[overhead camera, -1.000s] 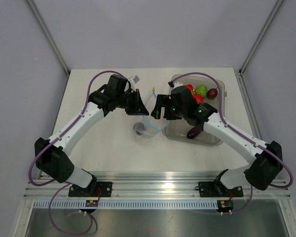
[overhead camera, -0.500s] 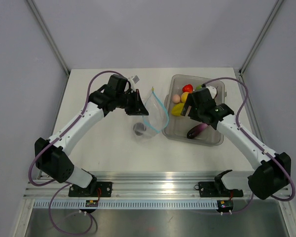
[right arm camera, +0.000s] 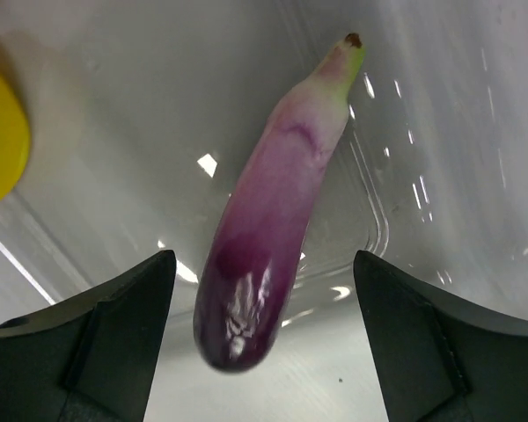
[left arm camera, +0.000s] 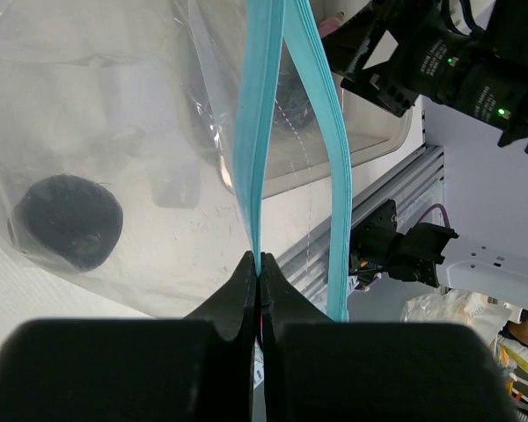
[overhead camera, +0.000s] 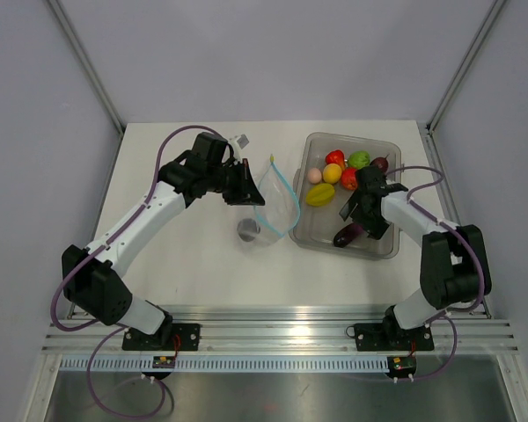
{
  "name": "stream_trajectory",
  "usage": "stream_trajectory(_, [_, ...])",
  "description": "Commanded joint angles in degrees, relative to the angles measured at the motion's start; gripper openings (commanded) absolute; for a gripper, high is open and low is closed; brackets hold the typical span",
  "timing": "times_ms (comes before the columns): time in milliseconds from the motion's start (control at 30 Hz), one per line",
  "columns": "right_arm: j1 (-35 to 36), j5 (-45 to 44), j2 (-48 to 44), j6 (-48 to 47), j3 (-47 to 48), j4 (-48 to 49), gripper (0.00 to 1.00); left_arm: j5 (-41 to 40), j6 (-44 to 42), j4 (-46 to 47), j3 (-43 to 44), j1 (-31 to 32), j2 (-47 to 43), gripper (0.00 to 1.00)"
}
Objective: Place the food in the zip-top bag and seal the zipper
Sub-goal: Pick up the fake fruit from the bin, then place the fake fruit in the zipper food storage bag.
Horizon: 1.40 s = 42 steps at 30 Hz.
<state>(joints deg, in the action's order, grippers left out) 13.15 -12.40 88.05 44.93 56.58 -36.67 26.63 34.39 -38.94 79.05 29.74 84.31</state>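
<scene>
Eggplant [right arm camera: 277, 202] btwn wide-apart jaws, R gripper [right arm camera: 264, 255].

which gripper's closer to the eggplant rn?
Right. The right gripper hangs just over the eggplant, fingers open either side; the left gripper is far left, pinching the zipper.

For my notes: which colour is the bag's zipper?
The zipper is light blue; left wrist view.

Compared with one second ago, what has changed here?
The right hand left the mouth of the bag, swung right over the bin, and now hangs open above the eggplant. The left hand still pinches the zipper; the bag did not move.
</scene>
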Motion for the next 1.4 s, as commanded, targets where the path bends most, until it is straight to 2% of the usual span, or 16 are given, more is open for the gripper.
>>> stream_trajectory(0, [-1.1, 1.15, 3.17, 2.18, 0.73, 4.75, 0.88, -0.27, -1.17, 1.23, 1.64, 0.23, -1.08, 0.0])
stream_trajectory(167, [-2.07, 1.94, 7.13, 2.18, 0.03, 7.92, 0.81, 0.09, -0.91, 1.67, 1.2, 0.32, -0.82, 0.0])
stream_trajectory(300, [-2.42, 2.03, 7.06, 2.1, -0.5, 9.15, 0.52, 0.0, -0.9, 1.67, 1.29, 0.32, -0.9, 0.0])
stream_trajectory(433, [-2.42, 2.21, 1.7, 0.61, -1.56, 10.03, 0.34, -0.35, -0.9, 1.5, 1.37, 0.32, -0.64, 0.0])
stream_trajectory(667, [-1.72, 6.68, -15.08, -5.1, -1.03, 10.91, 0.28, 0.0, -0.73, 1.58, 2.87, 0.24, 0.59, 0.0])
stream_trajectory(767, [1.26, 7.13, -21.68, -6.95, 0.63, 12.23, 0.28, 0.0, -0.9, 1.32, 3.66, 0.32, 1.03, 0.0])
stream_trajectory(833, [6.52, 3.82, -24.59, -7.48, 3.18, 12.76, 0.28, 0.0, -0.99, 1.06, 4.18, 0.24, 1.38, 0.0])
stream_trajectory(1033, [23.9, -9.62, -25.21, -8.54, 8.2, 16.97, 0.29, 0.09, -0.99, 0.62, 4.01, 0.32, 1.29, 0.0])
stream_trajectory(1133, [28.24, -15.52, -22.32, -9.42, 10.04, 19.7, 0.29, -0.09, -1.17, 0.36, 3.84, 0.32, 1.12, 0.0])
stream_trajectory(1367, [35.8, -20.9, -13.44, -11.0, 16.63, 20.23, 0.3, 0.26, -1.26, 0.35, 3.57, 0.32, 1.03, 0.0])
